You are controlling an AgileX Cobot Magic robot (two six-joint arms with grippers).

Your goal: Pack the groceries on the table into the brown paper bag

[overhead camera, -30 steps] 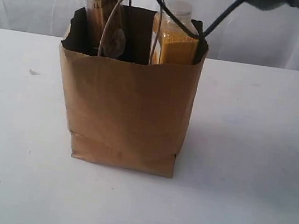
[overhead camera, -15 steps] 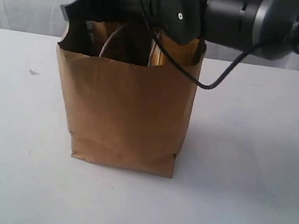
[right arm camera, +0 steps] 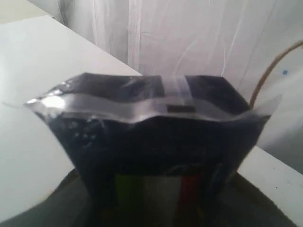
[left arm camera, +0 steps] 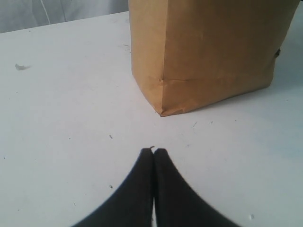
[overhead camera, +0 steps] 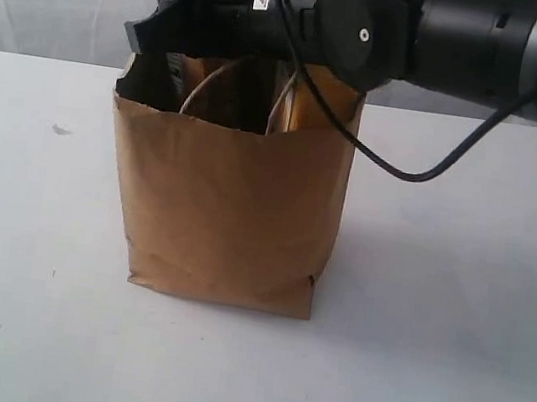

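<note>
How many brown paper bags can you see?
1. The brown paper bag stands upright on the white table, right under the robot arm. A second could hide behind it.

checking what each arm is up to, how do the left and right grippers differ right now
The left gripper is shut with nothing in it; the right gripper grips a dark packet. The left gripper is held well above the table, beside the brown paper bag; the right gripper is up over the bag's open top. Both are black.
</note>
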